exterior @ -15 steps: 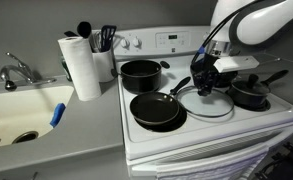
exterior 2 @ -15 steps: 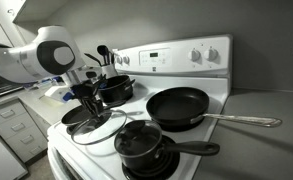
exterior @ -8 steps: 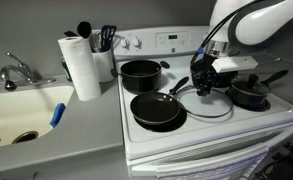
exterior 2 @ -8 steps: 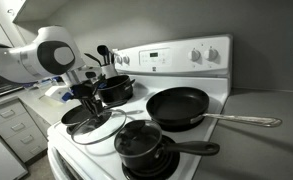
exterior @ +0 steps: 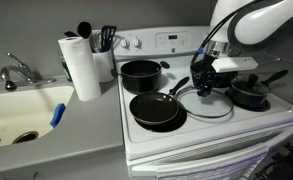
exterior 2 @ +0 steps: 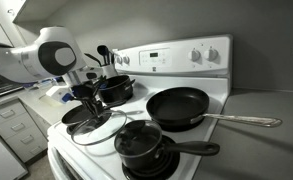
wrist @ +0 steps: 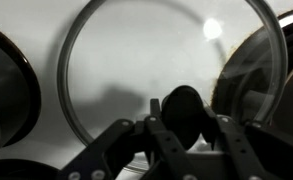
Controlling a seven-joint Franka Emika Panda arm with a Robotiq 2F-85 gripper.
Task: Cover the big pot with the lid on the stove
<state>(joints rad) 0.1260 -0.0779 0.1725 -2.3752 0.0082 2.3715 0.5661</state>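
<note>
White stove (exterior: 201, 130): lid (wrist: 136, 60) hung just above it, knob (wrist: 183, 108) right between my fingers (wrist: 154, 132). My gripper (exterior: 203, 89) was clamped, not just straddling.

Lid (exterior: 214, 107) — clear glass, held just above stove (exterior: 206, 131) front; big pot (exterior: 140, 75) — black, uncovered, rear burner.

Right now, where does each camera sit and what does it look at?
An exterior view: in front of the counter, facing sink and stove; arm enters top right.
An exterior view: off the stove's corner, looking across its pans; arm at left.
Wrist view: above the lid, looking down; pincer frames its knob.
Shared: all show the lid; both exterior views show the big pot.
</note>
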